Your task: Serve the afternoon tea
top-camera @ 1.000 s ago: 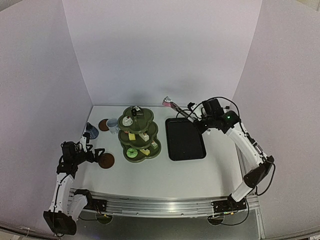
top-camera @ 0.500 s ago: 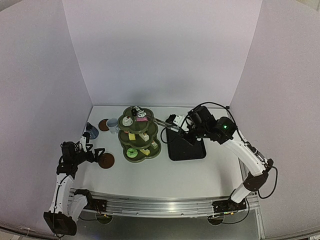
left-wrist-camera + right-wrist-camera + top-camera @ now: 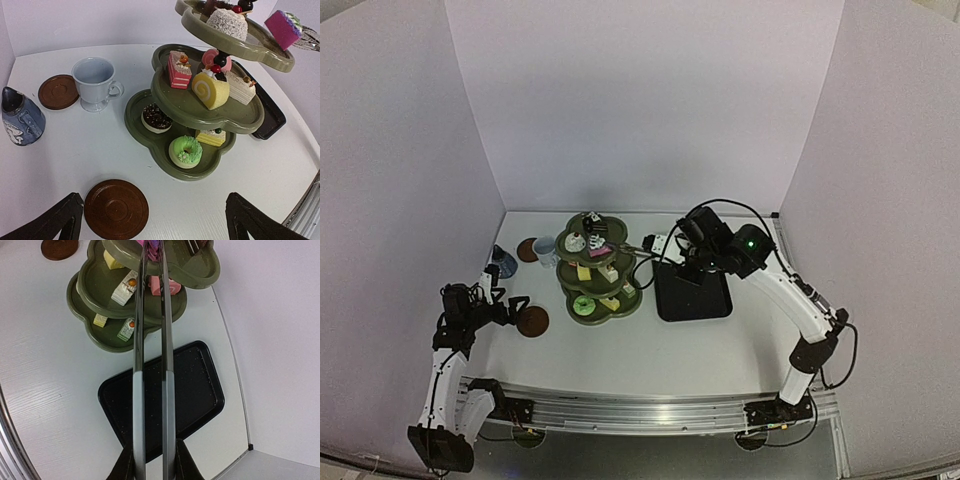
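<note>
Above the stand point(image 3: 197, 114), tongs point(image 3: 152, 365) pinch the pink cake point(image 3: 283, 28); right tool point(image 3: 154, 462) clamps the tongs.

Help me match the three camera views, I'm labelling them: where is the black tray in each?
Top view: tray right of centre, just right of the stand.
Left wrist: tray at the right edge, behind the stand.
Right wrist: tray in the lower middle, crossed by the tongs.
Shared landmark: the green three-tier stand, next to the tray in every view.
</note>
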You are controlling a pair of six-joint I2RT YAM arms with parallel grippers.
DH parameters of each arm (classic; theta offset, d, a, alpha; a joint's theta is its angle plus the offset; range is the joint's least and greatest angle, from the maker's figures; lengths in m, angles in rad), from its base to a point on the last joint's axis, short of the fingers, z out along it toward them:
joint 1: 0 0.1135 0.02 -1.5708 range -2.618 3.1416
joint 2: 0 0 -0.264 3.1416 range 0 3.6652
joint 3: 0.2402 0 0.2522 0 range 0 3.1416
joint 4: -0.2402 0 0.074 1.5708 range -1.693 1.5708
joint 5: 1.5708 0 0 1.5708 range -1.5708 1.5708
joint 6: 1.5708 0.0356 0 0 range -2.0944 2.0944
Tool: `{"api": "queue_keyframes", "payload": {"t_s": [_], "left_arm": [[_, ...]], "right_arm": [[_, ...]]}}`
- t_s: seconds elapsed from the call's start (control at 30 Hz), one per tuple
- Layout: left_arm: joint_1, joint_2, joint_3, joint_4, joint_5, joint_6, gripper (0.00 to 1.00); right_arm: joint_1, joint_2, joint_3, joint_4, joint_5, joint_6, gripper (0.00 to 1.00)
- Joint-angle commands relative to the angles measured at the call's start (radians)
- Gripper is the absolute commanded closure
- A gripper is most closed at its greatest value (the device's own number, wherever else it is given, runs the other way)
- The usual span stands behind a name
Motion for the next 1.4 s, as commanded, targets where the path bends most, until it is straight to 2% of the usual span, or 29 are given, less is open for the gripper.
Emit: {"api": "queue_keyframes", "payload": {"t_s": [0.0,0.53,0.9,1.37], "left_arm": [[0.003,-0.014,0.018,0.031,0.008,-0.008,0.0],[0.003,-0.026,0.013,0.028,0.001,-0.005,0.0],[0.003,-0.029,0.012,0.027,0.003,-0.005,0.0],[0.002,-0.032,0.009,0.023,0.006,-0.004,0.0]], "right_arm": [[0.0,0.035,0.077,0.021,0.04,-0.059,1.0],[-0.001,0.112,0.147,0.021,0.104,-0.121,1.0],[-0.002,0.132,0.175,0.028,0.124,-0.101,0.78],[-0.003,0.097,0.155,0.03,0.169,-0.083,0.72]]}}
